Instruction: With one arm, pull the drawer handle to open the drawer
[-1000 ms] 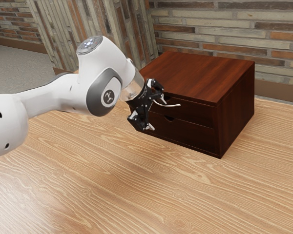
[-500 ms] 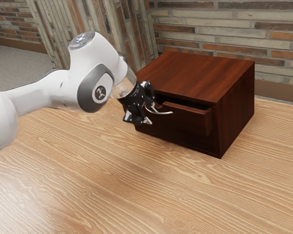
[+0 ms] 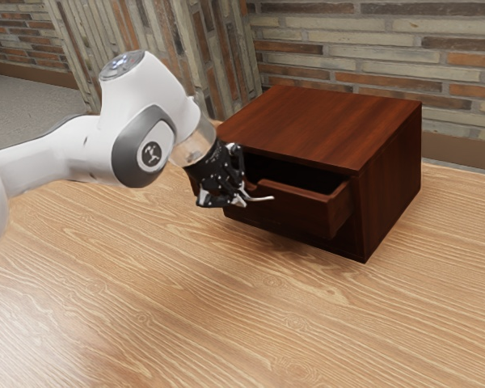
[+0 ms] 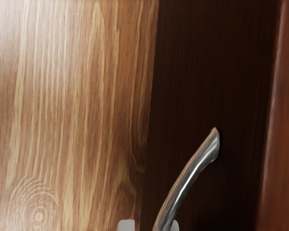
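A dark red-brown wooden cabinet stands on the table at the back right. Its top drawer is pulled partway out toward the exterior view's left, with a dark gap behind its front. My black gripper is shut on the curved metal handle at the drawer front's left end. Close up in the wrist view, the silver handle curves from the dark drawer front down toward my hand, and the light fingertips touch its near end.
The light wooden table stretches wide in front of the cabinet. A brick wall runs behind it. My white arm reaches in from the exterior view's left.
My hand has drawn back toward the exterior view's left with the handle in it, and the top drawer has slid from flush to partway open.
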Motion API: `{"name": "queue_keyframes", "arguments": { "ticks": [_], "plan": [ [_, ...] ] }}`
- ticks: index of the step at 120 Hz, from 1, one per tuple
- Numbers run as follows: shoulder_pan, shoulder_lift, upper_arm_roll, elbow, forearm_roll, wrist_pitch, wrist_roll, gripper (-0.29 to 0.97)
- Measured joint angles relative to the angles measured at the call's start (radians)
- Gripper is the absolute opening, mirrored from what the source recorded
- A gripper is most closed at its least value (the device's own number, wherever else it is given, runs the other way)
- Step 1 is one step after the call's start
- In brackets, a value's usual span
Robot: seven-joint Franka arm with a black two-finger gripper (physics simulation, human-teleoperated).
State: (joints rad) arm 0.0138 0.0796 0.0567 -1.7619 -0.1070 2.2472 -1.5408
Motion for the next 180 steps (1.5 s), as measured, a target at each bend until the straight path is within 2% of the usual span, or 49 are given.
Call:
{"name": "queue_keyframes", "arguments": {
  "ticks": [72, 140, 154, 180],
  "plan": [
    [0.003, -0.213, 0.006, -0.228, 0.003, 0.006, -0.023, -0.09],
    [0.017, -0.285, 0.004, -0.313, 0.005, 0.024, -0.034, -0.11],
    [0.020, -0.295, 0.001, -0.317, 0.009, 0.028, -0.034, -0.01],
    [0.018, -0.320, -0.036, -0.326, 0.010, 0.036, -0.033, 0.10]
  ]
}}
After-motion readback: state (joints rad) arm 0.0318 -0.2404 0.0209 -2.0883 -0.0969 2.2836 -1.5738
